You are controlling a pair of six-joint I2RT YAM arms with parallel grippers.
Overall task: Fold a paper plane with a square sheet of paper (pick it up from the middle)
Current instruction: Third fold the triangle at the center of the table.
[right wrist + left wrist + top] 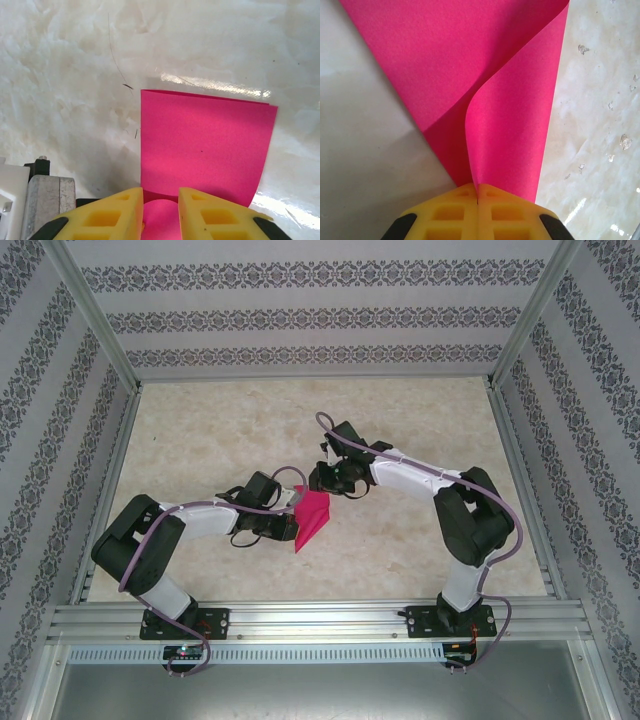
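Top external: magenta-pink folded paper sheet [312, 520] pinched in the left gripper [292, 524], over the middle of the pale marbled tabletop [420, 430].
Left wrist view: the left gripper's yellow pads are clenched flat on the sheet's narrow corner, and the paper fans away from it in two layers, the upper one bowing up loose. The right gripper [326, 480] sits just across the sheet from the left gripper, at the far edge. In its wrist view its jaws stand apart with paper in the gap, so it is released, not pinching. Judgement: the sheet is very light, limp and easily creased or torn, and it sags from a single hold. Best taken on a folded double-layer edge opposite the left gripper, with a flat, gentle pinch.
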